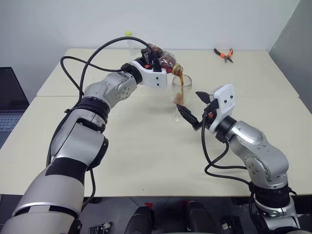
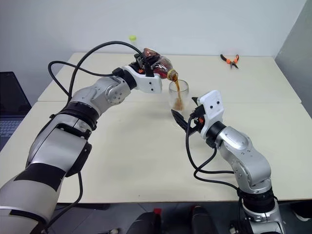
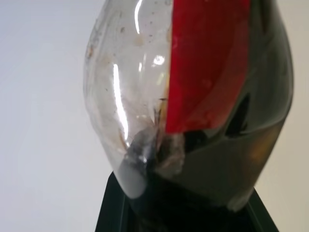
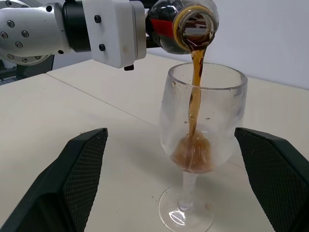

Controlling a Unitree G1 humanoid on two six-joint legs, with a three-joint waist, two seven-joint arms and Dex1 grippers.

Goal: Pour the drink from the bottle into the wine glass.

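Observation:
My left gripper (image 1: 154, 61) is shut on the bottle (image 1: 165, 59), a clear plastic one with a red label, tipped mouth-down over the wine glass (image 1: 181, 95). A thin stream of the dark brown drink (image 4: 194, 92) falls from the bottle's open mouth (image 4: 195, 21) into the bowl, where a little has pooled at the bottom. The glass stands upright on the table (image 1: 146, 156). My right gripper (image 1: 193, 105) is open just in front of the glass, with one black finger (image 4: 82, 164) on each side of it and neither touching. The left wrist view shows the bottle (image 3: 193, 96) up close.
Orange-handled pliers (image 1: 224, 54) lie at the table's back right. A slim clear tube with a yellow-green cap (image 1: 128, 39) stands at the back edge behind my left arm. A dark laptop (image 1: 9, 97) sits off the table's left side.

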